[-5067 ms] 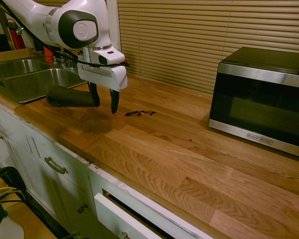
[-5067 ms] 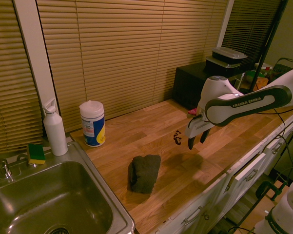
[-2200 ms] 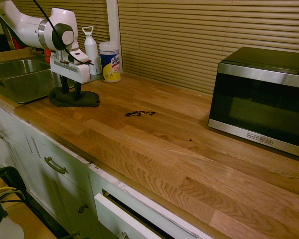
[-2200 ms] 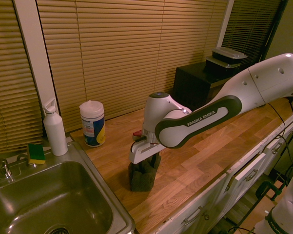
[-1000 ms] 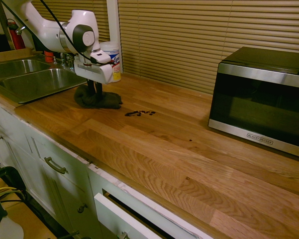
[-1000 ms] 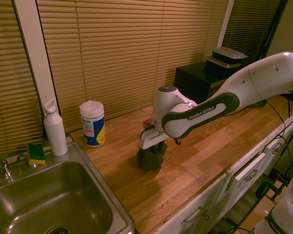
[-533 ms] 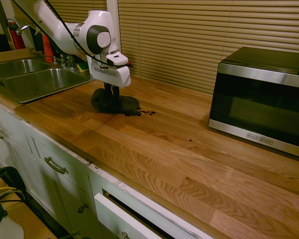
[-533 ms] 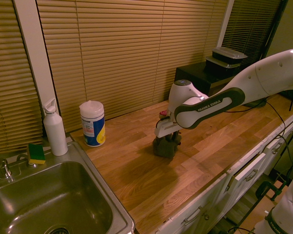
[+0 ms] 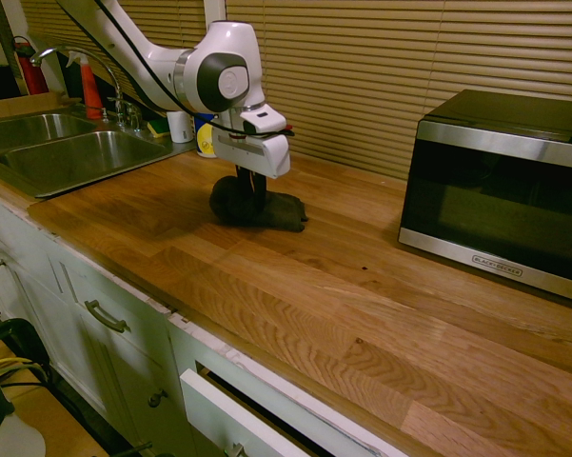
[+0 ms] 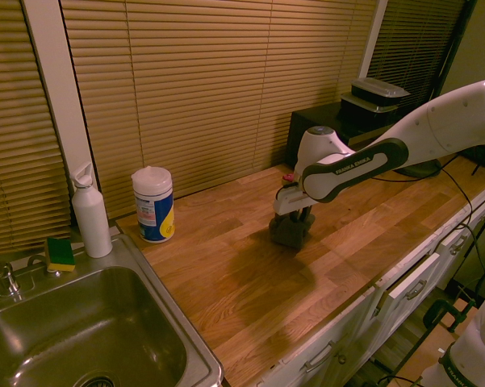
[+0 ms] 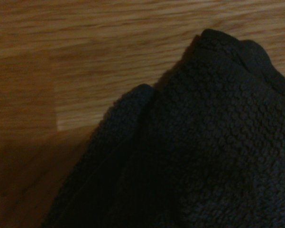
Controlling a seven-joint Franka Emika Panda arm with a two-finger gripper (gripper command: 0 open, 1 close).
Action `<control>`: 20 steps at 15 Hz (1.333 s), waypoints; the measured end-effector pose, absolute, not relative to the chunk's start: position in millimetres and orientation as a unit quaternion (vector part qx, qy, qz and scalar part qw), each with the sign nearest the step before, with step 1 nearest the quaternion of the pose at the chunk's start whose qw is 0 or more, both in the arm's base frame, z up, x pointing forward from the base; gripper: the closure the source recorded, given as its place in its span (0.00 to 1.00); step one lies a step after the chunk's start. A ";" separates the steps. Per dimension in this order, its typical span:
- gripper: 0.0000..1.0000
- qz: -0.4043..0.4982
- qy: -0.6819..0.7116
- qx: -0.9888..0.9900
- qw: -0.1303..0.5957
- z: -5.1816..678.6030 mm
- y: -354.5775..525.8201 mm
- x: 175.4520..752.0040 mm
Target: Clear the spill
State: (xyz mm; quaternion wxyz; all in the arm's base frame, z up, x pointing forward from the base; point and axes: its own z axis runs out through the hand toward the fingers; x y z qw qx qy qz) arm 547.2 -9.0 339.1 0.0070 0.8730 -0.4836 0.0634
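End effector (image 9: 251, 208) gripping dark cloth (image 9: 284, 213), spill hidden

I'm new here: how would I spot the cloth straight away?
Start at the black-and-silver microwave on the wooden counter, then look along the counter towards the sink. Between them lies a dark, bunched cloth, pinched from above by the arm's tool. Unlike the upright wipes tub, it is soft, low and rumpled.

The arm (image 10: 347, 165) is glossy white with rounded housings; a dark band at its middle carries pale FRANKA EMIKA lettering. A dark round cap sits at the wrist joint's (image 10: 320, 141) twelve o'clock, and the gripper (image 9: 251, 190) has a boxy white body with slim dark fingers.
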 end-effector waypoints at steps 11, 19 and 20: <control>1.00 0.080 -0.484 0.871 0.007 341.2 -43.2 552.6; 1.00 0.066 -0.423 0.904 -0.014 349.9 58.6 525.1; 1.00 0.064 -0.415 0.907 -0.019 350.2 72.8 523.3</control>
